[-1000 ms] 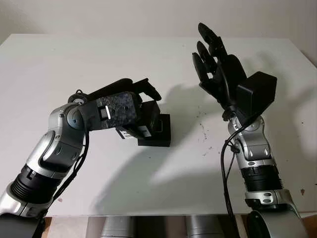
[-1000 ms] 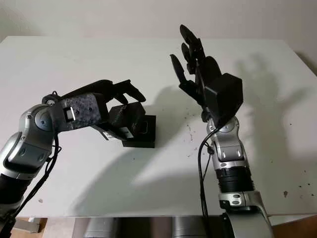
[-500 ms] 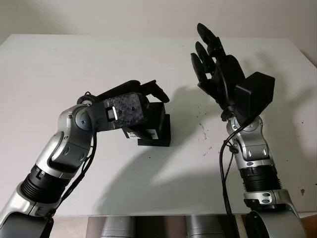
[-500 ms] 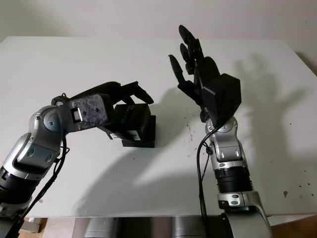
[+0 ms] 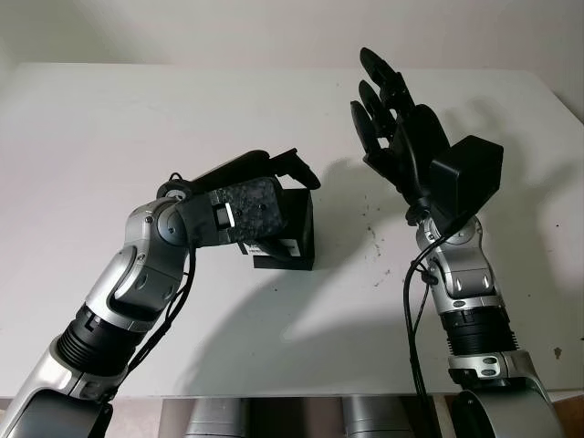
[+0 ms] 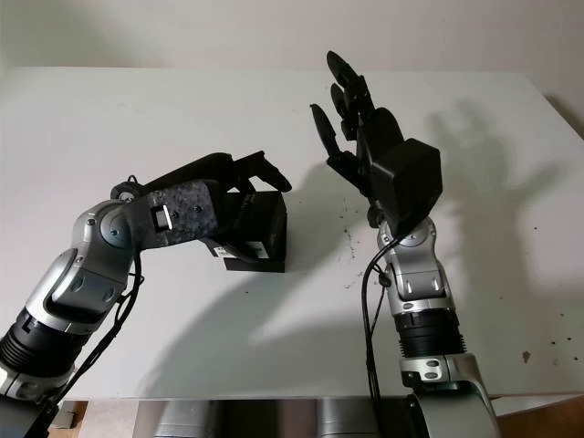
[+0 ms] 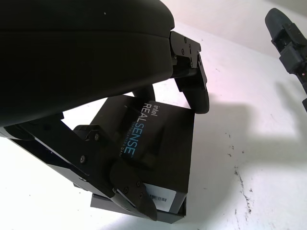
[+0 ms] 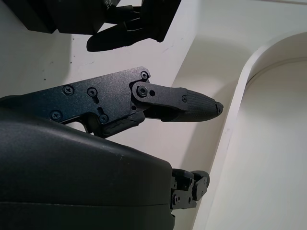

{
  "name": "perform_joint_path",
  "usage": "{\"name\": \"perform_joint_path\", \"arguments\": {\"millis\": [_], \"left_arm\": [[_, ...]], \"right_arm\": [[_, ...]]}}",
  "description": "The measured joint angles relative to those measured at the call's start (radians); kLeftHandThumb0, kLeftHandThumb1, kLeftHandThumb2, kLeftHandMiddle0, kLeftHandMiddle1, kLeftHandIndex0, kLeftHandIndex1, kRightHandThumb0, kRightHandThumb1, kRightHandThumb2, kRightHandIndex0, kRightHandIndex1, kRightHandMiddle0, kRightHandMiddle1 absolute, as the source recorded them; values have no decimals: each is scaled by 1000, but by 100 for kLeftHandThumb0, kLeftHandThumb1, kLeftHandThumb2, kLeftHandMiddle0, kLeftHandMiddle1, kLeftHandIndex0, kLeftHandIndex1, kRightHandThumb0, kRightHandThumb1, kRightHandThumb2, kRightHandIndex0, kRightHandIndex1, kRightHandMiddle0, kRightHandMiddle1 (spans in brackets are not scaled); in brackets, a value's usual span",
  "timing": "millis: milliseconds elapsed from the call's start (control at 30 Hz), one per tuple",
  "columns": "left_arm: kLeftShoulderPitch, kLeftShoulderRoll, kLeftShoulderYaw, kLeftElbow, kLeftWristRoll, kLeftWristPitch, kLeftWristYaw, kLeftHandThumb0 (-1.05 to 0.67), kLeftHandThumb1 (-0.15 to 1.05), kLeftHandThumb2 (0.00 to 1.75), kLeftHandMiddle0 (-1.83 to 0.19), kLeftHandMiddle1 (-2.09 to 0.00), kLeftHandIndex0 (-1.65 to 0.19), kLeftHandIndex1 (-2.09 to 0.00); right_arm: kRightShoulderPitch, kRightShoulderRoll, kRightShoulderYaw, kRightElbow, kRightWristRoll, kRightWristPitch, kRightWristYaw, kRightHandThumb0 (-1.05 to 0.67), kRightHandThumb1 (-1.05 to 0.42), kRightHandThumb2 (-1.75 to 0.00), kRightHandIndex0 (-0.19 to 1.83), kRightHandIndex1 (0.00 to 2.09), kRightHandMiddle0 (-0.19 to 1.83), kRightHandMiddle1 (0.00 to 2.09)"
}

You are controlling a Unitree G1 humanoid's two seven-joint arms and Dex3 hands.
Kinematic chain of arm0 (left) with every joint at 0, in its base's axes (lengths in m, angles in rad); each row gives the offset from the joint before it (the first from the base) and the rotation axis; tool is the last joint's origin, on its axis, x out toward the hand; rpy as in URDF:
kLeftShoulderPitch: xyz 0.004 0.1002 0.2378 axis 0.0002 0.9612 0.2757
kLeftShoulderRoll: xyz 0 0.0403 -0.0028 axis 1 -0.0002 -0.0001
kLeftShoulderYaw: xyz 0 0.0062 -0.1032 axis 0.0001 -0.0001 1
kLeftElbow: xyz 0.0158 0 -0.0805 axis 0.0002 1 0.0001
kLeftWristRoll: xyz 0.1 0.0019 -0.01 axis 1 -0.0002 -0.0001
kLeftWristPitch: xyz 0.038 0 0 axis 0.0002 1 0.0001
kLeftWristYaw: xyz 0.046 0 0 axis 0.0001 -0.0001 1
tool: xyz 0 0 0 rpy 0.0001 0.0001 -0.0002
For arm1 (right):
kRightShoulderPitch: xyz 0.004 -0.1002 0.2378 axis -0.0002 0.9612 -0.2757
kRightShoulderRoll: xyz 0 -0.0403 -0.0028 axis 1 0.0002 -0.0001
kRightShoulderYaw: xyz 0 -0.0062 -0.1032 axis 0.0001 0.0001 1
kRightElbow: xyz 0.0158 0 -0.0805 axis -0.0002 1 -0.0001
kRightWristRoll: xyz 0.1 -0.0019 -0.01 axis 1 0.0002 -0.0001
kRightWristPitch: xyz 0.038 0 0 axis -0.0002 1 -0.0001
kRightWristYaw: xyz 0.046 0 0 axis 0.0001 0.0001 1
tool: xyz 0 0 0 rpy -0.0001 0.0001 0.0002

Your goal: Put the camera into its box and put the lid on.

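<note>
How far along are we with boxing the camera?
The left hand grips the lid and holds it tilted over the box base, not yet seated. The camera's whereabouts can't be judged; presumably it is inside. Left: press the lid flat, then release. The right hand is open, raised above the table.

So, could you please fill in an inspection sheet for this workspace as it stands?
Surface: white table, dark specks right of centre.
Job's things: black cardboard lid printed RealSense, tilted over the black box base; camera hidden.
Clutter: nothing seen.
Robot hands: left robot hand gripping the lid; right robot hand open, raised above the table.
Cables: black cable along the right forearm.
Surroundings: pale wall behind.
</note>
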Motion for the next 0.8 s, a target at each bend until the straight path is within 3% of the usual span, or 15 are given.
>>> {"name": "perform_joint_path", "arguments": {"millis": [600,800], "left_arm": [[-10,-75,-13,27,18,43,11,-9,95,5,-48,-141,-29,-148],[-28,-100,-28,46,38,68,24,-10,93,5,-42,-149,-35,-146]], "right_arm": [[3,0,0,-8,0,4,0,-60,-105,-52,12,6,3,29],[3,0,0,-8,1,3,1,-61,-105,-52,11,6,3,28]]}}
